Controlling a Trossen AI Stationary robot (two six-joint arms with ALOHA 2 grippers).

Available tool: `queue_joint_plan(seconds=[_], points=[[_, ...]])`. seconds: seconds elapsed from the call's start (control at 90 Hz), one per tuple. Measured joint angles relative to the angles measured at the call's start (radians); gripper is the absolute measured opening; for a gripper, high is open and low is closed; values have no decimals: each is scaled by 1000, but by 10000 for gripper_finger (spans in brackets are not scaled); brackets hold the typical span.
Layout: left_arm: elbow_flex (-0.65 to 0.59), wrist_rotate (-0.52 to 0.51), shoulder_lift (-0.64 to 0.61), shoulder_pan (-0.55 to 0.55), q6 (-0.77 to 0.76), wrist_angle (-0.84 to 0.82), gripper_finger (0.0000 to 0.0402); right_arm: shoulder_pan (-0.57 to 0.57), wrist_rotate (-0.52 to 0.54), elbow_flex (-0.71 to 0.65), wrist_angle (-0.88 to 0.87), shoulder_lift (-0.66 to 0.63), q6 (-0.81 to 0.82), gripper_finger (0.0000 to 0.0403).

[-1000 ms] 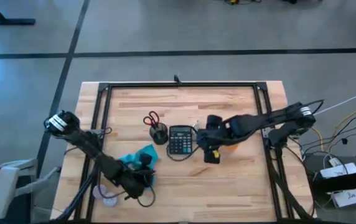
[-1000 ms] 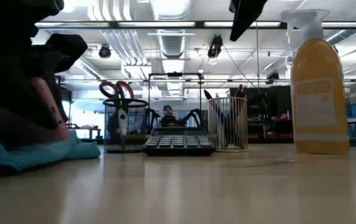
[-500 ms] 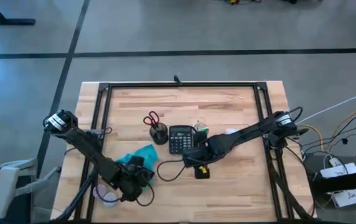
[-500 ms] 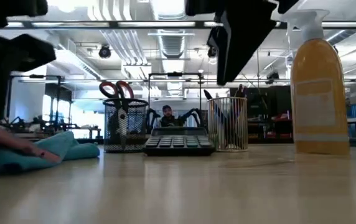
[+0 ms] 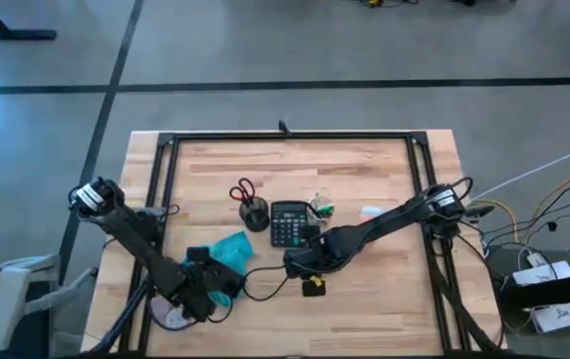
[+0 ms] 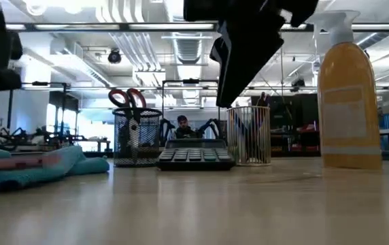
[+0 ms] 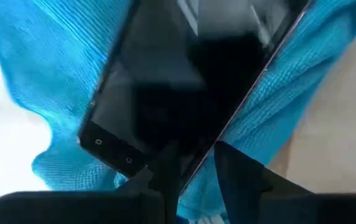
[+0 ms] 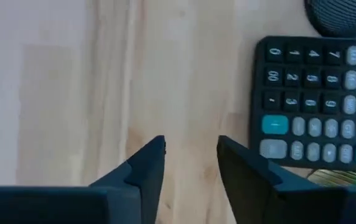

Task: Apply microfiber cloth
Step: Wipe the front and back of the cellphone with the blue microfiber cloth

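Turquoise microfiber cloth (image 7: 53, 74) lies under a phone (image 7: 190, 74).

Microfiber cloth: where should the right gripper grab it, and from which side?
Probably pinch the bunched end of the microfiber cloth nearest the calculator, coming in from the calculator side with the right gripper. That end rises in a fold and lies bare; a phone covers the rest.
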Motion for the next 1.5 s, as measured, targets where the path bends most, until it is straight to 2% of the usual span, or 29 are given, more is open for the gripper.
queue_joint_plan(seconds=[0.122,0.333,0.5,0.689,0.922,1.1,1.256,1.356,1.5], points=[[-14,-26,21,2,146,97,61,11,1,0,0,0,0,80],[-5,-140,67,13,363,246,59,19,0,0,1,0,-5,41],[41,-149,53,21,340,219,58,19,0,0,2,0,-39,23],[125,-112,-32,18,205,-22,58,18,13,0,9,0,-51,18],[43,-80,-98,17,45,-233,57,18,29,0,12,0,-46,18],[-76,24,-92,18,22,-231,37,19,29,0,14,3,-45,18],[-150,34,-92,18,16,-140,22,19,29,0,27,8,-45,18],[-183,-1,-91,18,76,-24,21,19,28,0,38,8,-50,18],[-199,-111,-58,20,170,154,20,18,28,-3,64,11,-76,18]])
